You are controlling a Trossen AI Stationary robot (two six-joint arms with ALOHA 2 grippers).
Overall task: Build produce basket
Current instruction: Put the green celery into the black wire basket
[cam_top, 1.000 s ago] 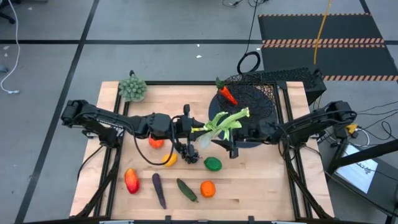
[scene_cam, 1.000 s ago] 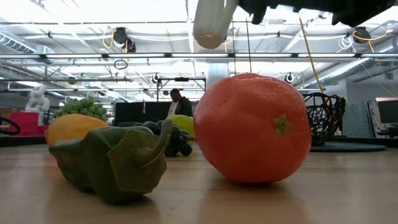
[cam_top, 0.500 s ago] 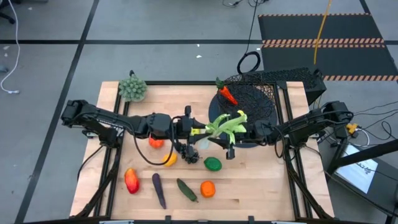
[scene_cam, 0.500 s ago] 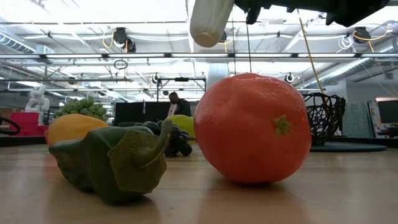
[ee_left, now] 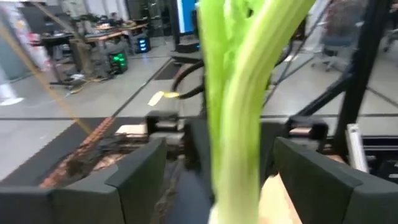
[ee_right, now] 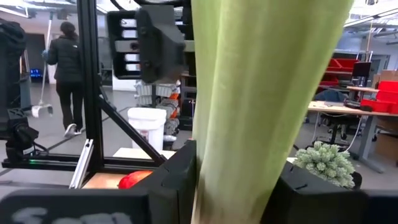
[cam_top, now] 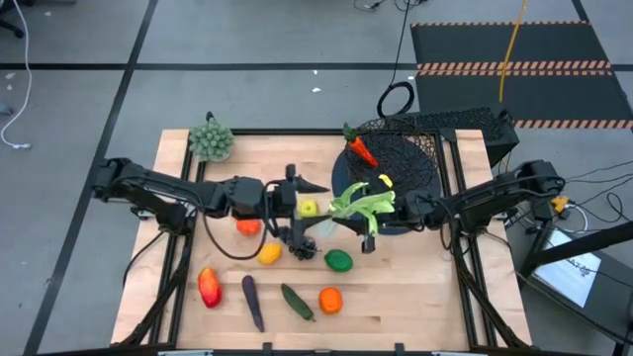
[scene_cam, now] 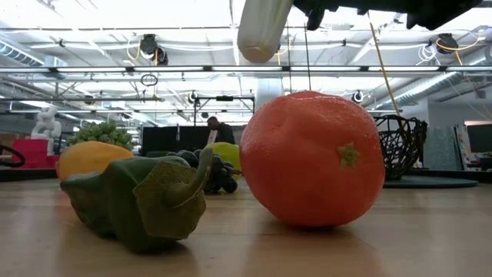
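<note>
Handover done: the left gripper has spread its fingers and backed off leftward from the white-green toy leek, while the right gripper has clamped shut on its pale stalk. Leek hangs above mid-table, just left of the black wire-mesh basket holding an orange carrot.
</note>
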